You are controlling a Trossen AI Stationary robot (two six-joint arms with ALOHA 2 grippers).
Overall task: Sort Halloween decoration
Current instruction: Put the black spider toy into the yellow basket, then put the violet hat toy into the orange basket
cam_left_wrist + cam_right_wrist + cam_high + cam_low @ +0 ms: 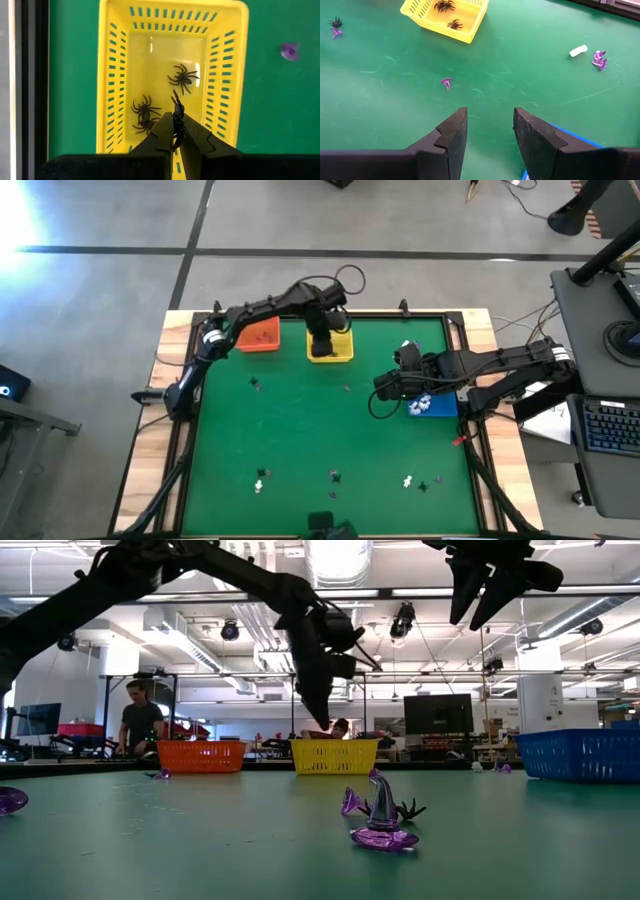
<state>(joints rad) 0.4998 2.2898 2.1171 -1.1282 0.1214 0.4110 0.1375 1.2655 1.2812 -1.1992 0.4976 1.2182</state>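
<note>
Purple witch hat (384, 823) sits at the worktop's near edge, unsorted, with a few more trinkets (262, 479) along that edge. Yellow basket (340, 348) at the far edge holds black spiders (183, 77). Left pincer (177, 129) hangs over it, clamped on another spider (177, 110). Right pincer (489, 127) gapes empty by the blue basket (436, 407).

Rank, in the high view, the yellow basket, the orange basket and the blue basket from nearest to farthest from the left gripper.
Measured from the left gripper:
1. Yellow basket, directly beneath it.
2. Orange basket, beside the yellow one, toward the left arm's side.
3. Blue basket, across the table by the right arm.
</note>
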